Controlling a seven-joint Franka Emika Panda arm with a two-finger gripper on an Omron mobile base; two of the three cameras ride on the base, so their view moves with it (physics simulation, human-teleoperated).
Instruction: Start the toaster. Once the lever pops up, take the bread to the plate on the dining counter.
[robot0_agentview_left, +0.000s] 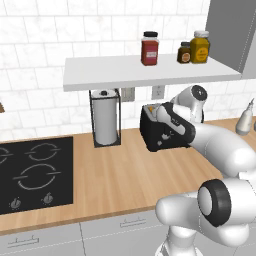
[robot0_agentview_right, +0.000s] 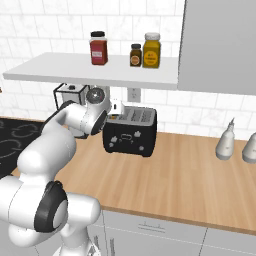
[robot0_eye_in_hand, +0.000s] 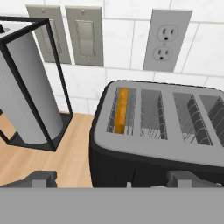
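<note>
The black toaster (robot0_agentview_left: 161, 136) (robot0_agentview_right: 131, 135) (robot0_eye_in_hand: 153, 148) stands on the wooden counter against the tiled wall. The bread (robot0_eye_in_hand: 121, 109) sits down in its leftmost slot, with only the tan top edge showing. My gripper (robot0_eye_in_hand: 113, 179) hovers in front of the toaster, pointing forward and down at it. It is open, its fingertips (robot0_eye_in_hand: 41, 178) spread wide with nothing between them. In the base views the hand (robot0_agentview_left: 167, 116) (robot0_agentview_right: 116, 110) is in front of the toaster. The plate and the dining counter are out of view.
A paper towel roll in a black frame (robot0_agentview_left: 105, 122) (robot0_eye_in_hand: 26, 96) stands just left of the toaster. A black hob (robot0_agentview_left: 35, 172) lies further left. A white shelf (robot0_agentview_left: 150, 72) with jars hangs overhead. Two bottles (robot0_agentview_right: 226, 142) stand at the right. A wall outlet (robot0_eye_in_hand: 168, 41) is behind.
</note>
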